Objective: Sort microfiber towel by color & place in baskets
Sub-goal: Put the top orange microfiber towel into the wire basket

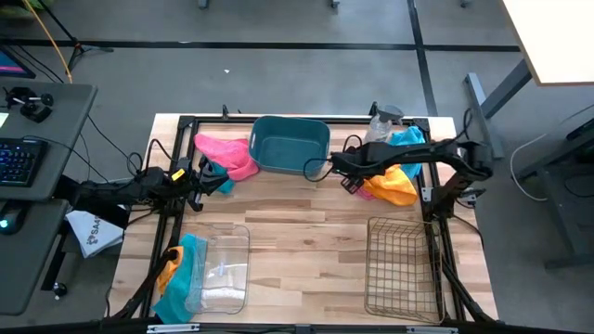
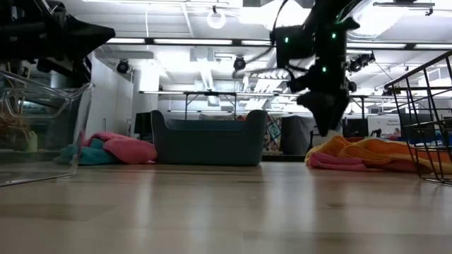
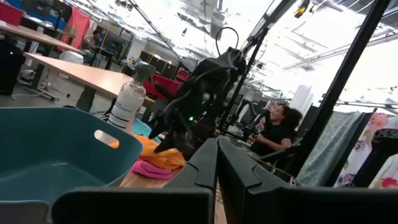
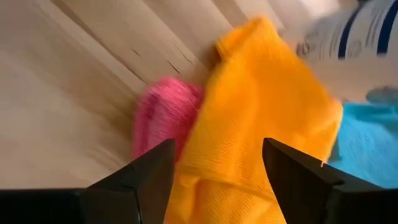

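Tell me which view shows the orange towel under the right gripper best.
The right wrist view: the orange towel is in the middle of it, lying over a pink towel, with the open right gripper above. The high view shows it partly under the arm; the low view shows it edge-on; the left wrist view gives a glimpse.

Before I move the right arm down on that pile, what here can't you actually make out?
- How many towels lie under the orange towel: right wrist view shows only a pink edge; in the high view the right hand covers part of the pile.
- Contents of the teal tub: low view, its wall hides the inside.
- Wire basket: low view, cut off by the edge.
- Left hand: appears shut.
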